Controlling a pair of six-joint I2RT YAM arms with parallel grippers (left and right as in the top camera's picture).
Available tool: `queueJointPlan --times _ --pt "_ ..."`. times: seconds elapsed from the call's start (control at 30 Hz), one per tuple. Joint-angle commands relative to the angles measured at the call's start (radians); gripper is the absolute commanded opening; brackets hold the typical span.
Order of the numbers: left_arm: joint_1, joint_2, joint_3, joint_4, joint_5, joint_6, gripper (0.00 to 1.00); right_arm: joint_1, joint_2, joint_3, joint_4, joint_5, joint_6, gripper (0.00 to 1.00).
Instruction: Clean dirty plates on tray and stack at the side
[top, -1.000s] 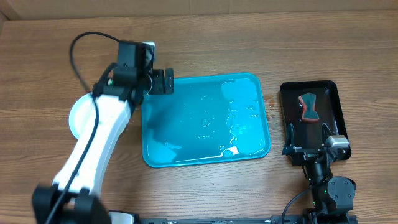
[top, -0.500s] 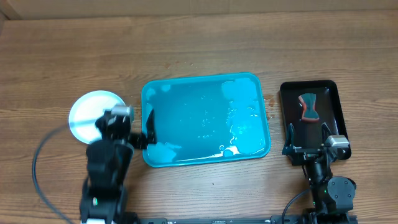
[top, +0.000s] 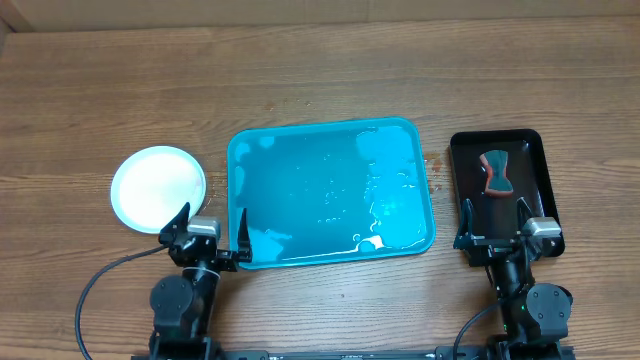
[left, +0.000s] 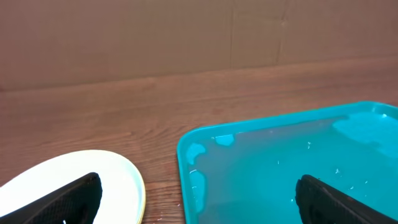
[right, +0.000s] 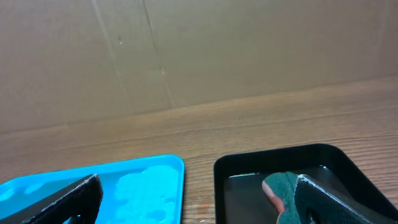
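Note:
The turquoise tray sits mid-table, wet, with no plates on it; it also shows in the left wrist view and the right wrist view. A white round plate stack lies on the table to the tray's left; the top plate looks clean. How many plates lie in it cannot be told. My left gripper is open and empty at the front, between the plate and the tray's left edge. My right gripper is open and empty at the front edge of the black tray.
A smaller black tray stands to the right of the turquoise tray and holds a green and red sponge, seen also in the right wrist view. A cardboard wall runs along the table's back.
My left arm has pulled back from the tray's far left corner to the table's front edge, uncovering the plate. The right arm has not moved.

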Motion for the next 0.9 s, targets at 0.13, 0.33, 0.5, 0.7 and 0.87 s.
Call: queueJointPlan --times 0.13,0.33,0.5,0.7,0.87 --pt "0.007 -0.101 -0.012 -0.075 0.003 0.133 1.0 0.006 -0.009 -0.01 0.005 -0.005 0.004 1.0" --pt "0.007 -0.203 -0.011 -0.125 0.0 0.145 1.0 0.006 -0.009 -0.01 0.005 -0.005 0.004 1.0" --pt "0.008 -0.201 -0.011 -0.124 0.003 0.145 1.0 0.006 -0.009 -0.01 0.005 -0.005 0.004 1.0" --pt "0.008 -0.201 -0.011 -0.124 0.003 0.145 1.0 0.006 -0.009 -0.01 0.005 -0.005 0.004 1.0" --pt "0.008 -0.201 -0.011 -0.124 0.003 0.145 1.0 0.006 -0.009 -0.01 0.005 -0.005 0.004 1.0"
